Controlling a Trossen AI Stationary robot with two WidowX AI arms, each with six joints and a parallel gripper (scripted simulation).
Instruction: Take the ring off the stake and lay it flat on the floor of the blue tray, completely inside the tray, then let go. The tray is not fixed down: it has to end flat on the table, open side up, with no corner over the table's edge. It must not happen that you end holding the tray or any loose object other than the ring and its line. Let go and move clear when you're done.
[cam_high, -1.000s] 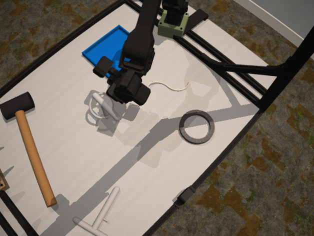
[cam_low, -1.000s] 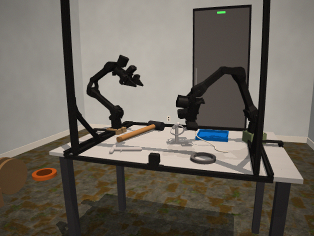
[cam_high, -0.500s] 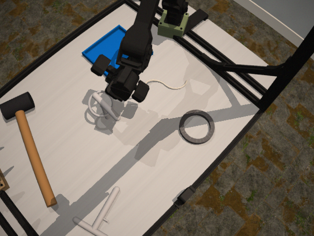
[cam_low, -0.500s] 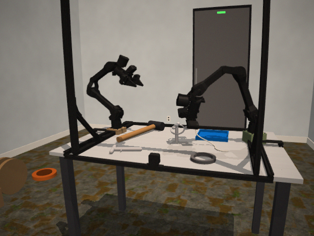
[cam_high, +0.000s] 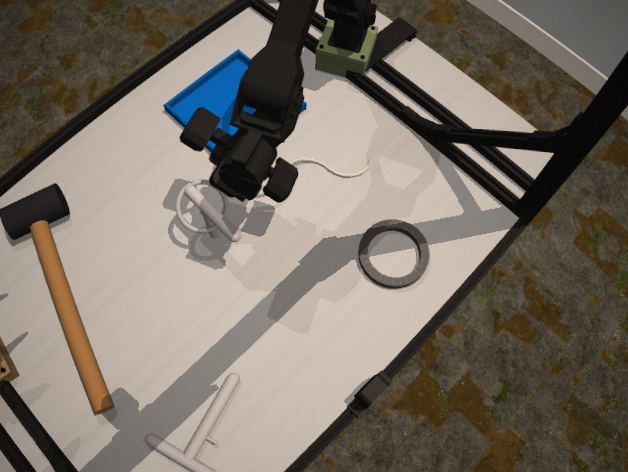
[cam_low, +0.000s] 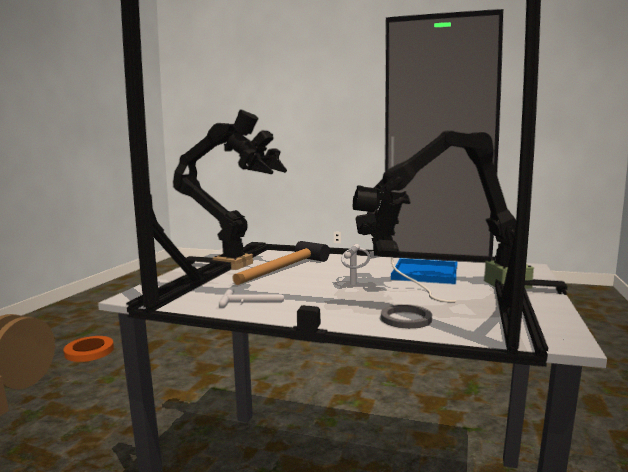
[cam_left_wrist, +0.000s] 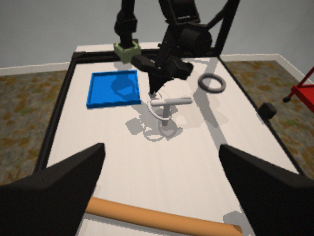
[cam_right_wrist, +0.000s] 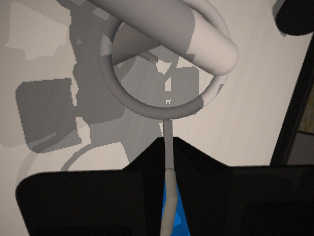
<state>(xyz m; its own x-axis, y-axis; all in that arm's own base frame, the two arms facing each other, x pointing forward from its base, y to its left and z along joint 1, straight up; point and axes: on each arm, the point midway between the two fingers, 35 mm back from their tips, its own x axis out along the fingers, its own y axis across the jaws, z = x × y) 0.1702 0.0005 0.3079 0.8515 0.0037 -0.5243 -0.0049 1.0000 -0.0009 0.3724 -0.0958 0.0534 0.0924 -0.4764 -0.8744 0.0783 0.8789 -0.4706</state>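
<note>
The pale stake (cam_high: 215, 214) (cam_low: 353, 275) (cam_left_wrist: 175, 101) (cam_right_wrist: 215, 50) stands upright with a crossbar on top. The thin pale ring (cam_high: 178, 209) (cam_low: 369, 257) (cam_right_wrist: 167, 113) hangs at one end of the crossbar. My right gripper (cam_left_wrist: 152, 94) (cam_right_wrist: 167, 143) is shut beside the ring, on a thin cord (cam_high: 345, 176) (cam_right_wrist: 171, 190) that seems to run from the ring. Its fingertips are hidden in the top view. The blue tray (cam_high: 203, 93) (cam_low: 431, 276) (cam_left_wrist: 107, 92) lies flat and empty, open side up, partly hidden under the right arm. My left gripper (cam_low: 278, 171) (cam_left_wrist: 163, 149) is open and empty, high above the table.
A mallet (cam_high: 68, 309) (cam_low: 274, 265) (cam_left_wrist: 160, 216) lies on the left arm's side. A dark thick ring (cam_high: 365, 253) (cam_low: 406, 324) (cam_left_wrist: 212, 90) and a pale T-shaped piece (cam_high: 213, 416) (cam_low: 258, 298) lie along the side near the exterior camera. Black frame rails edge the table.
</note>
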